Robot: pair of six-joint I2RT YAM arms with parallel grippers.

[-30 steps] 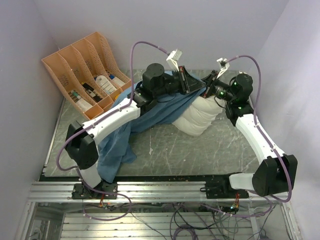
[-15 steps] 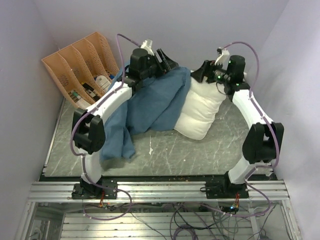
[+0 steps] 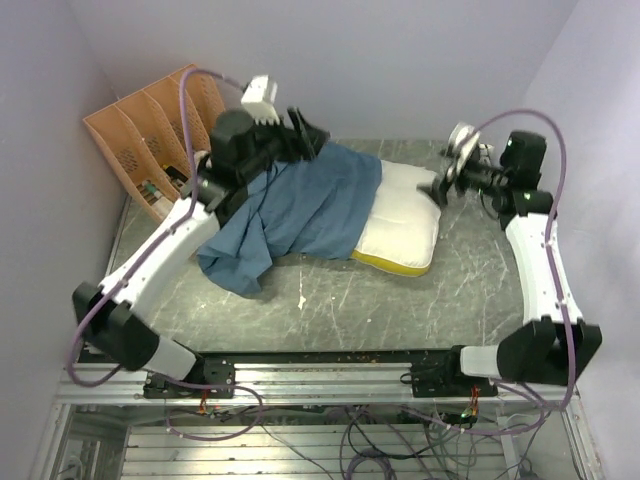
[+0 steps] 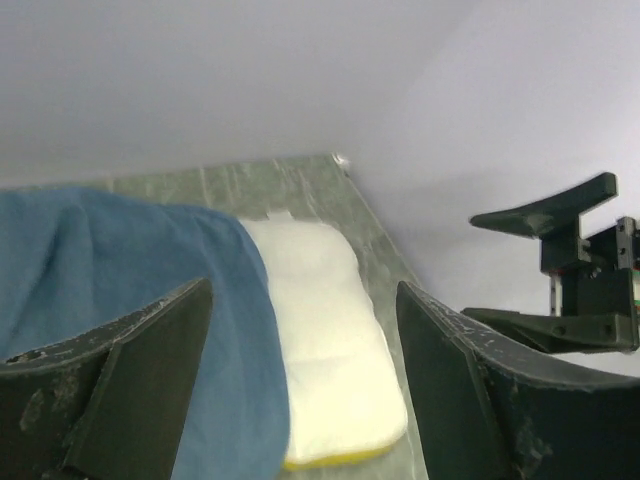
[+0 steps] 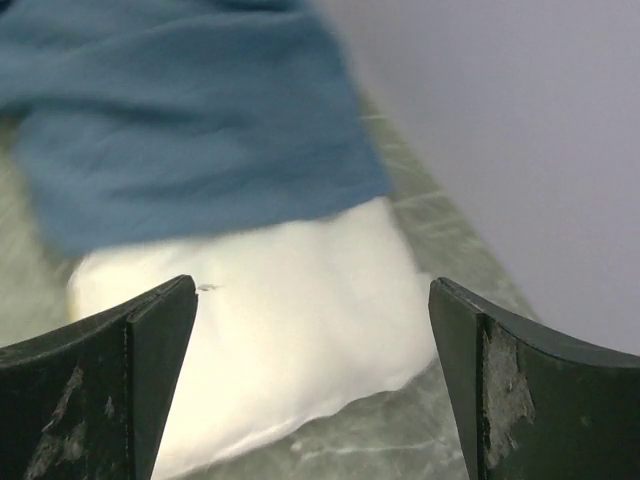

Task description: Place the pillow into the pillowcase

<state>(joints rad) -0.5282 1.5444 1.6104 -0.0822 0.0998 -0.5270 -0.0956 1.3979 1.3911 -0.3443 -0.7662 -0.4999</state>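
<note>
Both hands are empty. The left hand (image 4: 302,300) stands wide open above the cloth with nothing between its fingers. The right hand (image 5: 312,290) is spread just as wide near the pillow's far right corner, apparently not touching it. Beyond them the pillow (image 3: 405,215) lies flat on the tabletop (image 3: 400,300), its yellow edge toward the arm bases and its right half bare. The pillowcase (image 3: 300,200) covers its left part and trails off in a bunch on the left arm's side. Whether the pillow sits inside the mouth or the cloth merely lies over it, I cannot tell. I judge the pillow light, plump and springy, so I'd pinch a corner or the seam, since the fat middle would squash out of the fingers. The case looks limp and likely to slide and fold, so I'd take it by the open hem, one layer only. Farthest off, an orange file rack (image 3: 140,125) stands at the back left.
</note>
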